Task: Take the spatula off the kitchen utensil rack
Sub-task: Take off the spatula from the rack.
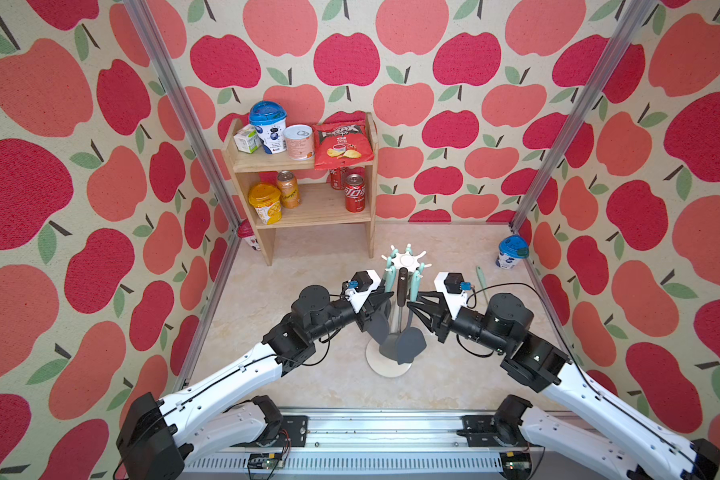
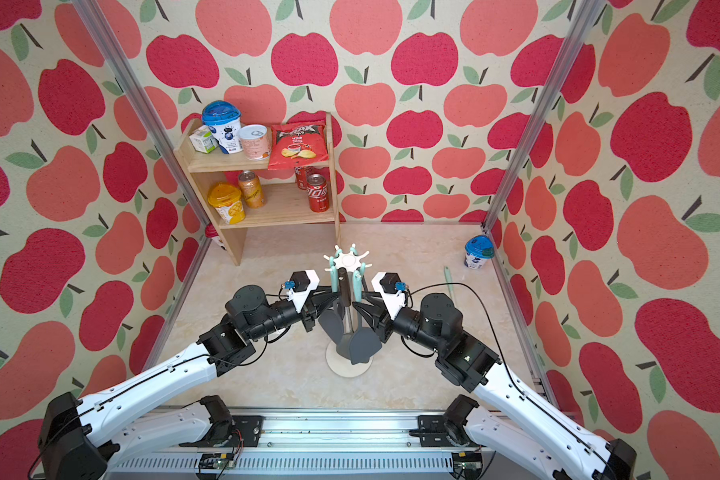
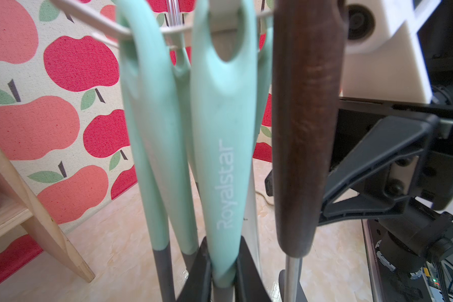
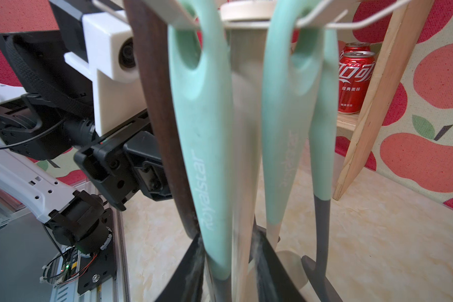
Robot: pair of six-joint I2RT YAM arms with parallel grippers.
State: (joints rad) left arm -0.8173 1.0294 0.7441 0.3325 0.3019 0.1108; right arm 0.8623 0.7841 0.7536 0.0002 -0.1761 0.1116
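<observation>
**A:** What is seen at the far left?

**B:** A two-tier shelf (image 1: 316,208) of pale, planed wood is set against the back wall. Its square legs are kept well apart from the rack. Cans, cups and a crinkled crisp bag are stored on it.

**A:** And the left gripper (image 3: 224,251)?

**B:** It is clamped on the smooth, matte handle of a mint-handled utensil (image 3: 222,157), near the handle's tapered lower end. The handle's oval eye is hooked over a prong.

**A:** Where is the spatula (image 1: 410,345) found?

**B:** It is hung on the kitchen utensil rack (image 1: 407,261), not yet off. The rack is a white stand with a flat round foot, a thin pole (image 4: 243,130) and a star-shaped disc of prongs, mid-table. The spatula's broad, flat grey blade is seen low beside the pole, just above the foot. A dark wooden-handled utensil (image 1: 403,286), glossy and rounded, is hung between the two grippers.

**A:** And the right gripper (image 4: 229,243)?

**B:** Its jaws are held apart, with a mint handle (image 4: 209,157) and the pole taken between them.

**A:** What room is there for moving?

**B:** The rack is closely flanked by both arms. Bare marbled table (image 1: 308,374) lies open before the foot, toward the front rail. Farther right, a slim mint-handled tool (image 1: 481,280) is laid flat. A blue-lidded cup (image 1: 512,251) is stood near the corner post.
</observation>
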